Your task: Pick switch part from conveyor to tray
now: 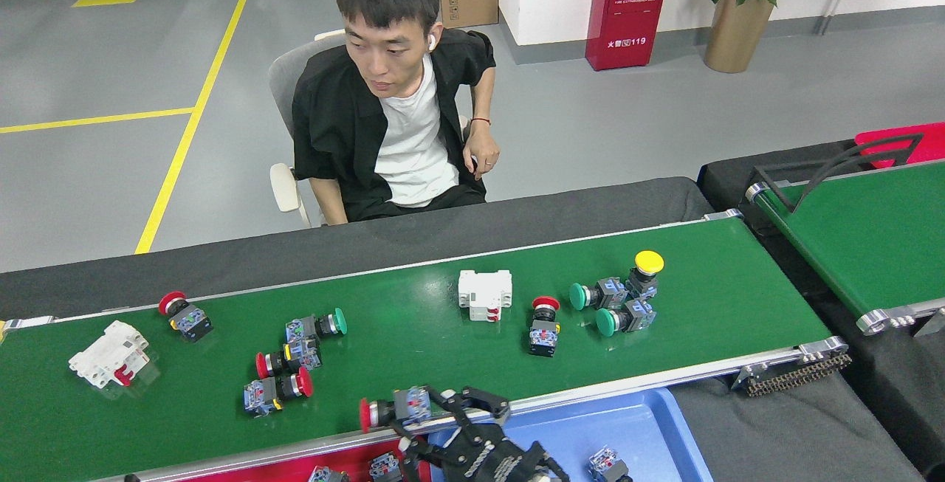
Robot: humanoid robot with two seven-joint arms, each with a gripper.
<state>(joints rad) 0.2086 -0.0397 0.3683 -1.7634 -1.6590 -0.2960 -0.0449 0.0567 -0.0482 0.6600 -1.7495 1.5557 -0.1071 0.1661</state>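
The right gripper [424, 412], jaws closed on a red-capped switch part [395, 410], holds it crosswise above the green conveyor's [443, 349] near rail; the red tray [354, 460] lies just below.
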